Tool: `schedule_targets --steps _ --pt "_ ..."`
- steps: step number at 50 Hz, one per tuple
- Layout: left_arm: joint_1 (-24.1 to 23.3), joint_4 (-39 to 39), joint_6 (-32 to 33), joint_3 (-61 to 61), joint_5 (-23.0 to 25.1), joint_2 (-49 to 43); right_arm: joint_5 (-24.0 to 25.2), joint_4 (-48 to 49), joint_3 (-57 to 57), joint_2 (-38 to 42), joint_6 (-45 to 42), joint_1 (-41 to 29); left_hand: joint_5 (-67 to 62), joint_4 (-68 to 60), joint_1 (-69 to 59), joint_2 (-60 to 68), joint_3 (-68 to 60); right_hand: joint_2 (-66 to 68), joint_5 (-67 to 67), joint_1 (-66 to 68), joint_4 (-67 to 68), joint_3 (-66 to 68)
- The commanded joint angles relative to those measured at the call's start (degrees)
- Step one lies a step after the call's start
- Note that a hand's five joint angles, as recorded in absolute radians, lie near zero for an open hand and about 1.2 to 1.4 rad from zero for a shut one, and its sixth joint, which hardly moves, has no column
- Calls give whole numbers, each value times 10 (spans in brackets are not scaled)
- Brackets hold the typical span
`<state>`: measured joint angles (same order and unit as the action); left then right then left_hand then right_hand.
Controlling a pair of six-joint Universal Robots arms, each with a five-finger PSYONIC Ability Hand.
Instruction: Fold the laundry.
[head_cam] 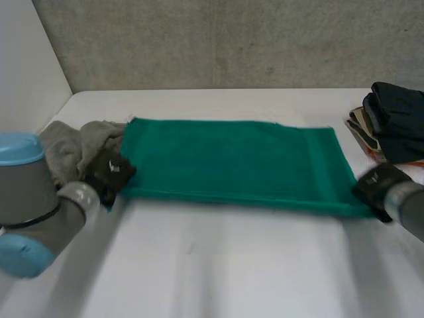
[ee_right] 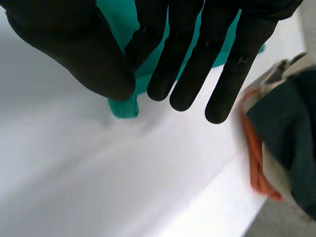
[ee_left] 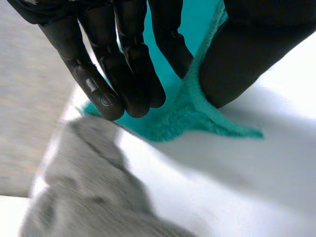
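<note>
Surface: we note a white table (head_cam: pixel 218 265) with cloth across its far half.
Room: a rough grey wall (head_cam: pixel 232 40) stands at 12 o'clock and a white side wall (head_cam: pixel 30 59) at 10 o'clock.
Task item: the green towel (head_cam: pixel 232 162) lies spread flat at mid-table, between the two hands.
Long axis: it runs 9 o'clock to 3 o'clock, with the long edges parallel to the grey wall and the short ends facing 9 and 3.
Left hand: the left hand (head_cam: pixel 109 173) is at the towel's near corner on the 9 o'clock end. We see nearly straight fingers (ee_left: pixel 113 64) on one face and the thumb (ee_left: pixel 247 64) on the other, with the cloth pinched between them.
Right hand: the right hand (head_cam: pixel 374 185) is at the near corner on the 3 o'clock end. Most fingers are straight and one is bent toward the thumb, nipping the green cloth. The corner tip pokes out under the thumb.
Piles: a crumpled grey cloth (head_cam: pixel 69 149) sits at 9 o'clock, touching the towel's end, just beside the left hand. A stack of folded clothes (head_cam: pixel 394 126) sits at 3 o'clock near the right hand, dark navy on top, with tan and orange layers beneath.
</note>
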<state>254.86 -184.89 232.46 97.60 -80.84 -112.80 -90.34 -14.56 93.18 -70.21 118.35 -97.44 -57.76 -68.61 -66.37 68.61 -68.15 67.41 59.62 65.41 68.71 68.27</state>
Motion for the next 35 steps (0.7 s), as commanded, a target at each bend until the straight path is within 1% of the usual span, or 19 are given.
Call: schedule_targets --steps 1,2,4,8,9,12,15,18,20,27,30,31,35 --pt "-1 300 98 32 -5 71 24 -28 89 -92 -152 37 -122 -114 -136 114 -118 126 104 146 113 117" --pt "-2 312 105 25 -2 72 28 -29 89 -90 -154 37 -122 -114 -136 114 -118 126 104 146 113 117" --pt "-5 307 106 3 2 71 34 -27 85 -81 -149 36 -122 -114 -136 114 -118 126 104 146 113 117" --pt "-26 258 70 -57 -5 58 32 -19 50 -42 -120 30 -122 -114 -136 114 -118 126 104 146 113 117" --pt "-36 234 50 -88 -12 47 28 -7 32 -24 -98 28 -122 -114 -136 114 -118 126 104 146 113 117" --pt "-47 200 21 -135 -30 21 18 22 4 2 -66 22 -122 -114 -136 114 -118 126 104 146 113 117" --pt "-64 151 -11 -217 -62 -35 5 72 -33 33 -32 16 -122 -114 -136 114 -118 126 104 146 113 117" --pt "-70 125 -17 -266 -74 -76 4 127 -65 61 -6 8 -122 -114 -136 114 -118 126 104 146 113 117" --pt "-75 102 -17 -315 -84 -122 5 172 -90 82 10 2 -122 -114 -136 114 -118 126 104 146 113 117" --pt "-84 86 -18 -455 -92 -255 5 296 -153 157 42 -13 -122 -114 -136 114 -118 126 104 146 113 117" --pt "-84 84 -14 -500 -95 -292 5 335 -171 182 50 -15 -122 -114 -136 114 -118 126 104 146 113 117" --pt "-82 84 -17 -529 -100 -313 7 362 -181 197 55 -17 -122 -114 -136 114 -118 126 104 146 113 117" --pt "-75 84 -18 -585 -115 -349 10 412 -204 233 61 -19 -122 -114 -136 114 -118 126 104 146 113 117"
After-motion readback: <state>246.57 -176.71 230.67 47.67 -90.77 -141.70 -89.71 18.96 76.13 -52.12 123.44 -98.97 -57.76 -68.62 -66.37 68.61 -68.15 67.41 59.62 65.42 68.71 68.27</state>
